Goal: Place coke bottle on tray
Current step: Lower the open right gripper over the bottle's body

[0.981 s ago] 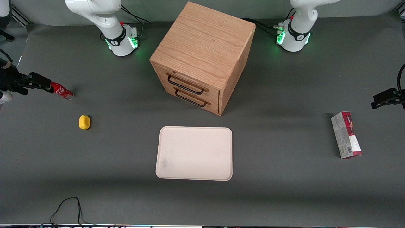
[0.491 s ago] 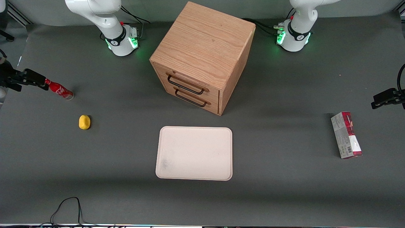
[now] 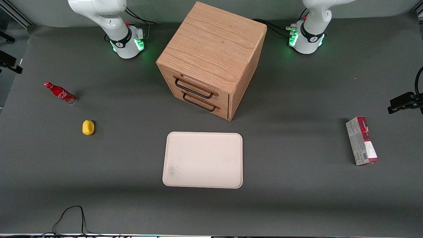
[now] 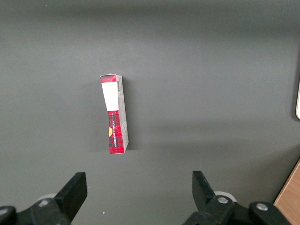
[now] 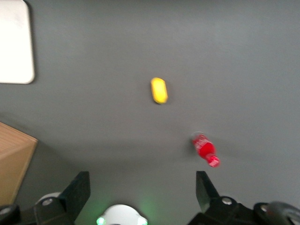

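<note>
Since a second ago our gripper [image 5: 143, 192] has pulled up and away, jaws spread wide. We see the bottle standing alone on the counter [image 3: 297, 198] toward the working arm's end, near the yellow lump [image 3: 88, 127], well apart from the tray [image 3: 203, 160]

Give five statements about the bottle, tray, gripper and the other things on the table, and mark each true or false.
1. The coke bottle stands on the table, not on the tray. True.
2. The gripper is shut on the bottle. False: it is open, above the table and apart from the bottle.
3. The yellow lump is nearer the front camera than the bottle. True.
4. The carton lies on the tray. False: it lies on the table toward the parked arm's end.
5. A cabinet drawer is pulled out. False: both are shut.
</note>
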`<state>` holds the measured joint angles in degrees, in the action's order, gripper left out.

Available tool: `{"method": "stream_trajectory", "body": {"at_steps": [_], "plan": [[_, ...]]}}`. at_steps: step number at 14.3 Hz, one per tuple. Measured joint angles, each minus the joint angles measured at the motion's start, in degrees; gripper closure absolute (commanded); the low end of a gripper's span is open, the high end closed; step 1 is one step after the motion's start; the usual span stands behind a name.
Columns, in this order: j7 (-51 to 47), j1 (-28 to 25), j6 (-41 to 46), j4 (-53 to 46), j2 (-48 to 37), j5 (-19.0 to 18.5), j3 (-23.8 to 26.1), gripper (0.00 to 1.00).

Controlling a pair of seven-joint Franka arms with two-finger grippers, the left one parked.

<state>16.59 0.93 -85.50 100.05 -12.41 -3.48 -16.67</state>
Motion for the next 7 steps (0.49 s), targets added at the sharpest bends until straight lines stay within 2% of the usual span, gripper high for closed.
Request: {"method": "stream_trajectory", "body": {"at_steps": [3, 5, 7], "plan": [[7.5, 0.1, -2.5, 4.0, -2.5, -1.6, -6.1, 0.0], [12.7, 0.1, -7.2, 8.7, -4.7, -3.9, -9.7, 0.0], [14.6, 0.2, -11.0, 14.6, -8.2, -5.7, -11.3, 0.0]]}}
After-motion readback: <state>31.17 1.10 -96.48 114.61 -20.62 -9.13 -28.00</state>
